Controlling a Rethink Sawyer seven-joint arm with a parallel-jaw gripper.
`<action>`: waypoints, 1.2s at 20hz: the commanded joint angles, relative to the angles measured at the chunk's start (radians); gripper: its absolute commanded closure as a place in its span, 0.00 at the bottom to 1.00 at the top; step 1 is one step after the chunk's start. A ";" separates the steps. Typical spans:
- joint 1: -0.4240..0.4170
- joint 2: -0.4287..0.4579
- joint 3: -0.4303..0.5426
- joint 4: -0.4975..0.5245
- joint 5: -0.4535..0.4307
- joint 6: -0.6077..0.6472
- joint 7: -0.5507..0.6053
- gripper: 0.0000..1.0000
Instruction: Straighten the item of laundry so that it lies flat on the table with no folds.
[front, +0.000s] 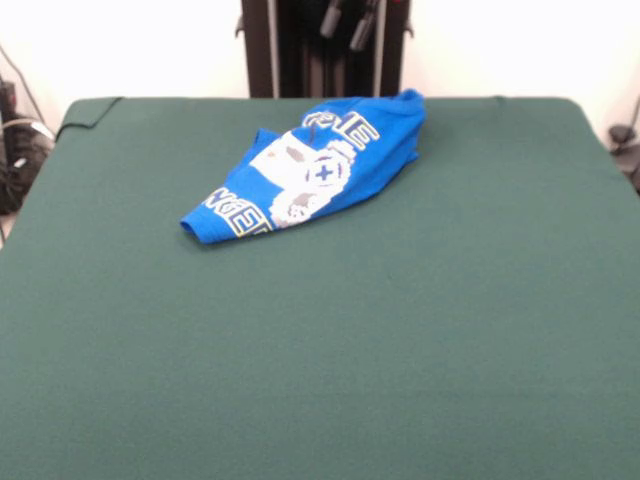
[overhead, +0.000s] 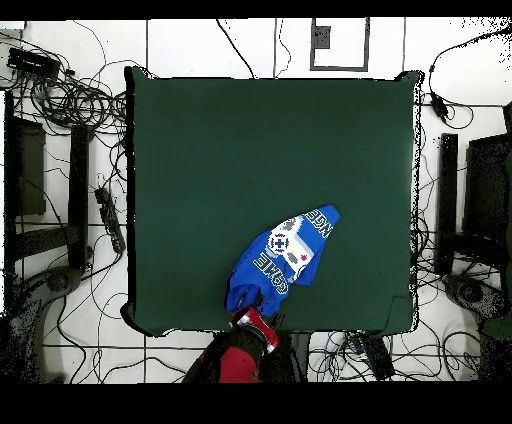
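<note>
so the arm (overhead: 243, 352) is basically parked: in the overhead view you just get its red and black bulk at the table's (overhead: 200, 150) bottom edge, a bit left of the middle, barely poking over the rim. In the front view only some grey and black bits hang at the top edge. Can't make out the gripper's state at all

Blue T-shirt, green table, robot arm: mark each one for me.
Blue T-shirt (front: 322, 172): front view, on the round emblem.
Green table (front: 400, 330): front view, bare cloth.
Robot arm (overhead: 252, 335): overhead view, red end segment.
</note>
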 joint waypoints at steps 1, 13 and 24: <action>0.013 0.076 0.089 0.005 0.076 -0.040 0.162 0.00; -0.054 0.174 0.152 -0.015 -0.020 -0.207 0.182 0.00; -0.105 0.355 0.211 -0.052 -0.021 -0.423 0.198 0.00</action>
